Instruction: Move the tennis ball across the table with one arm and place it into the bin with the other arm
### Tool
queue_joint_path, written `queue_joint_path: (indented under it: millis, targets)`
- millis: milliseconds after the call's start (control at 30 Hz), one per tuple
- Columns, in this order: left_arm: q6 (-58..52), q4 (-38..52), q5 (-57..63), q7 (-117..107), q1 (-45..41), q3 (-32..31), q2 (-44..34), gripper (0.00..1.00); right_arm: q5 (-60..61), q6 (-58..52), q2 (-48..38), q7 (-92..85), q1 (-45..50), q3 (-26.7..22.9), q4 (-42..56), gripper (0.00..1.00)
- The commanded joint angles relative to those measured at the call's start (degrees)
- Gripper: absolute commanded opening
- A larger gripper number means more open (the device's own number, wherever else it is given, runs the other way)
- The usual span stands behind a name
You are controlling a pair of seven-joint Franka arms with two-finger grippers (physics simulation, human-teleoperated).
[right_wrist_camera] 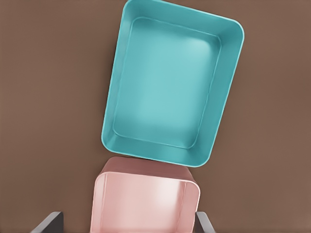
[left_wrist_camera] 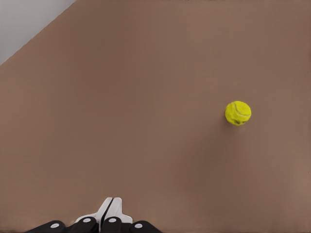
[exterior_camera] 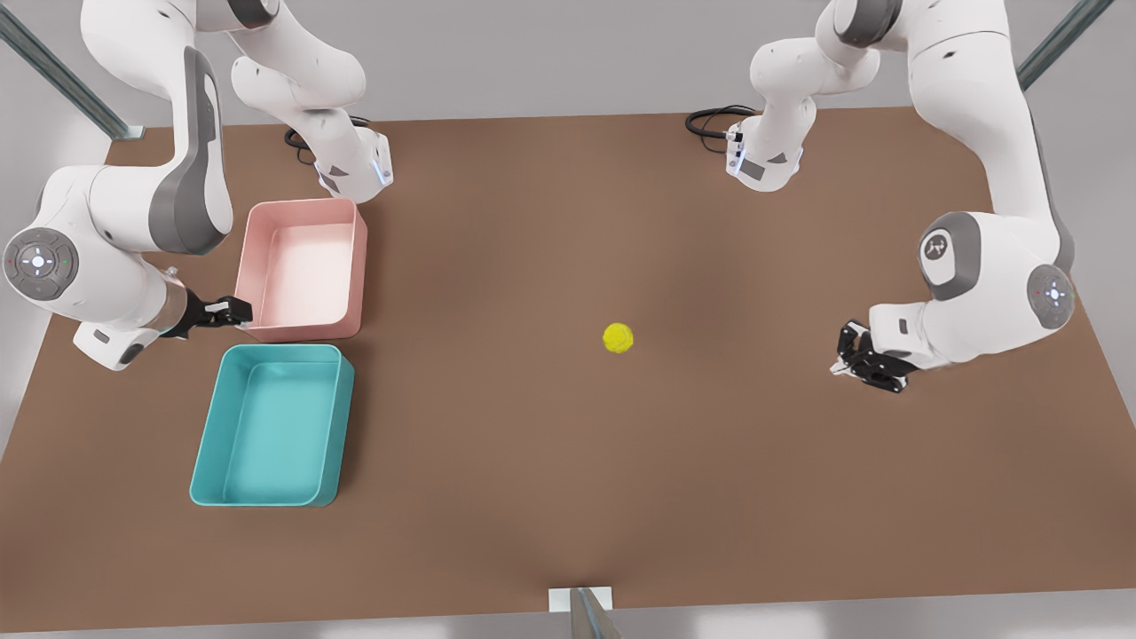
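Observation:
The yellow-green tennis ball [exterior_camera: 618,337] lies on the brown table [exterior_camera: 532,461] a little to the front view's right of its middle. My left gripper [exterior_camera: 854,357] hangs low at the front view's right, well apart from the ball. In the left wrist view its white fingertips [left_wrist_camera: 112,209] press together, shut and empty, with the ball [left_wrist_camera: 238,112] ahead of them. My right gripper [exterior_camera: 227,312] sits at the front view's left, by the pink bin's near corner. In the right wrist view it [right_wrist_camera: 129,224] stands open over the pink bin [right_wrist_camera: 146,177].
Two bins stand side by side at the front view's left: a pink bin [exterior_camera: 359,266] farther back and a teal bin [exterior_camera: 206,444] nearer the front, the teal one [right_wrist_camera: 160,156] touching the pink one's end. Black cables [exterior_camera: 710,120] lie by the arm bases.

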Motion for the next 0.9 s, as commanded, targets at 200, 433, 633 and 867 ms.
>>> queue_joint_path:
  millis: [200,433,633,867]
  targets:
    - [-24.9,11.2,9.0,-66.8,-2.0,-6.8,-2.6,1.0,0.0,0.1,-0.1,-0.7,0.0,0.0,0.0,1.0]
    - [-26.4,11.2,9.3,-74.4,-1.9,-3.7,-3.2,1.0,0.5,0.2,-0.1,-0.7,0.0,0.0,-0.3,1.0]
    - [-26.3,11.2,9.3,-73.9,-1.9,-3.5,-3.2,1.0,9.4,1.3,11.9,22.1,9.8,0.3,12.7,1.0]
    - [-26.6,11.3,8.9,-73.9,-1.4,-3.5,-2.7,1.0,12.1,19.3,24.5,68.6,31.4,0.3,18.0,1.0]
